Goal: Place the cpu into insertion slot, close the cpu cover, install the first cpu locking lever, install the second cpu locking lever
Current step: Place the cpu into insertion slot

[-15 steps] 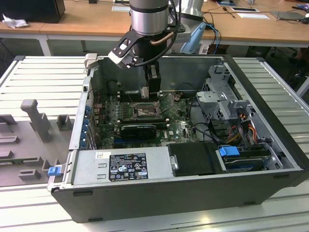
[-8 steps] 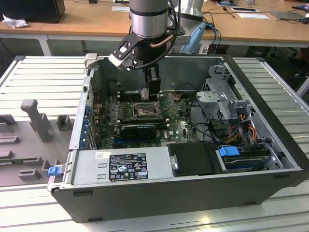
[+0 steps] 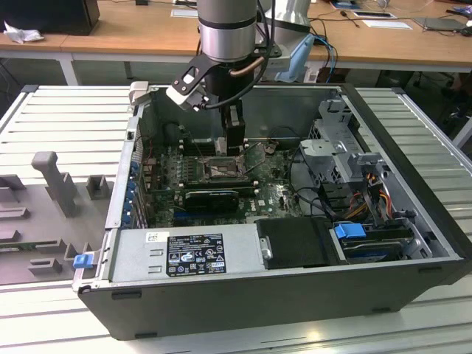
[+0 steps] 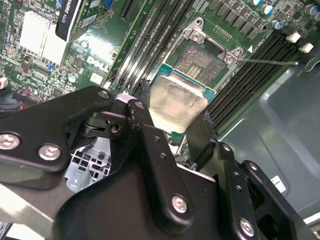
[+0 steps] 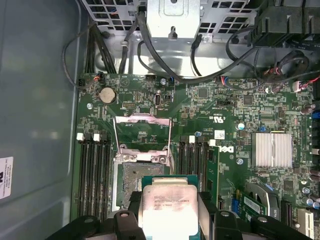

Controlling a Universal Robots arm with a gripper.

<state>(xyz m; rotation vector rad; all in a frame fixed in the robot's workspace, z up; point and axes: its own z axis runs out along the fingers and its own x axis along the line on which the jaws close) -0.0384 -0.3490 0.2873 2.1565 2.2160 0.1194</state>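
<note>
Ribbed grey counter (image 3: 66,110) under an open computer case (image 3: 221,295): our gripper (image 4: 172,120) pinches the cpu (image 4: 177,102) by two opposite edges, poised just over the insertion slot (image 5: 131,180) and partly overlapping it. The cpu cover (image 5: 141,118) stands raised beyond. We judge the chip light, stiff and delicate underneath, best gripped by its rims. We cannot tell whether it touches the socket.

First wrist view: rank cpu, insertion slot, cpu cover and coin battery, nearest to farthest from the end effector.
1. the cpu, gripped in the end effector.
2. the insertion slot, just beyond it.
3. the cpu cover, hinged open past the slot.
4. the coin battery, near the board's edge.
</note>
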